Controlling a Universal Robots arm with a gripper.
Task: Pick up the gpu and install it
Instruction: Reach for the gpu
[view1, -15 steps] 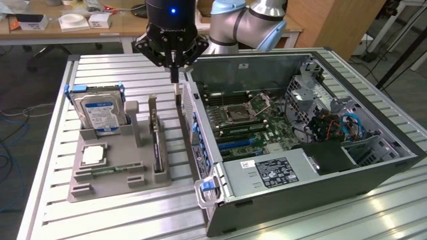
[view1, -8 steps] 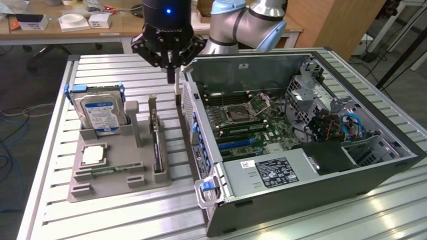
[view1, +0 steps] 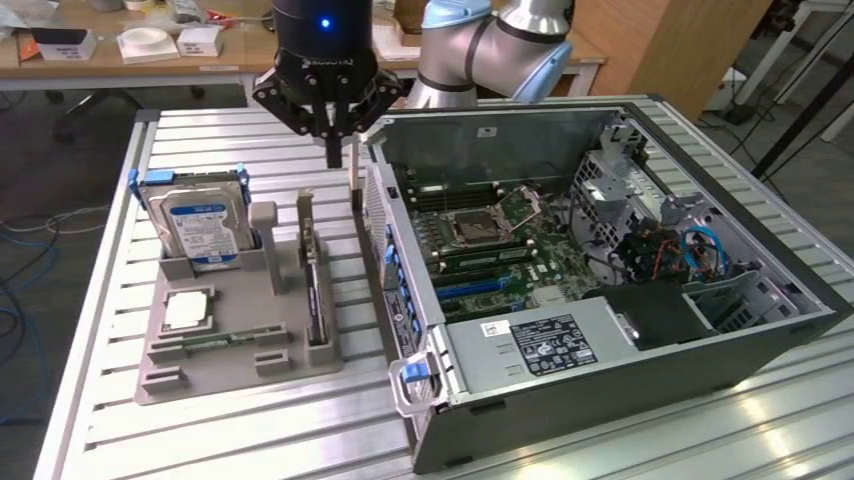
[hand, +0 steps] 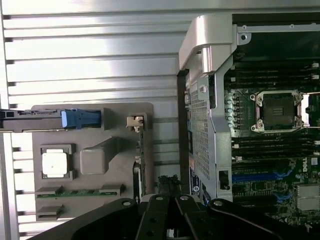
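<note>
Gripper (view1: 334, 158), black, fingertips pinched together on nothing I see, hovers near thin black rectangular gpu (view1: 315, 290) standing in grey plastic tray (view1: 214, 375).

Item for your list: gpu (view1: 315, 290), a thin black card, seen edge-on. You find it standing upright on its long edge in a slot of the grey tray (view1: 227, 372), just beside the open computer case (view1: 601, 400).

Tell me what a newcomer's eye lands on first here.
The open computer case dominates the exterior view's right, its motherboard bared. The black gripper hangs shut above the gap between case and grey tray, in which a blue-labelled hard drive and the gpu stand upright.
</note>
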